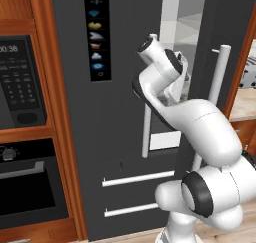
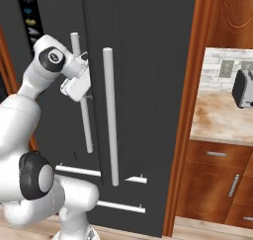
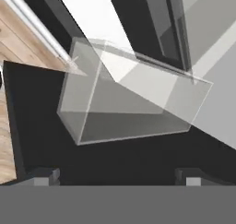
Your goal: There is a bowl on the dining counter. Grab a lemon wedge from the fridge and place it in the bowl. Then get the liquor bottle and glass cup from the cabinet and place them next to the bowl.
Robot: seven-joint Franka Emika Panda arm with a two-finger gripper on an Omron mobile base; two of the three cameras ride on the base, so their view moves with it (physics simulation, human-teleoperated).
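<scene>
The dark grey fridge (image 1: pixel 120 127) (image 2: pixel 148 76) stands right in front of me, and its right door (image 1: pixel 227 32) is swung partly open. Pale shelves (image 1: pixel 175 17) show in the gap. My arm reaches into that gap at about mid-height, the hand (image 2: pixel 76 86) beside the left door's bar handle (image 2: pixel 81 96). In the hand view my gripper (image 3: pixel 117 174) is open, its fingertips (image 3: pixel 44 174) wide apart with nothing between them. Just beyond them hangs an empty clear plastic bin (image 3: pixel 129 103). The lemon wedge, bowl, dining counter, liquor bottle, glass cup and cabinet are out of view.
A black microwave (image 1: pixel 20 82) and wall oven (image 1: pixel 25 187) sit in the wooden column left of the fridge. To the right, a wall counter (image 2: pixel 217 118) carries a toaster (image 2: pixel 242 88) above wooden drawers (image 2: pixel 212 180). Two drawer handles (image 1: pixel 137 178) cross the fridge's lower part.
</scene>
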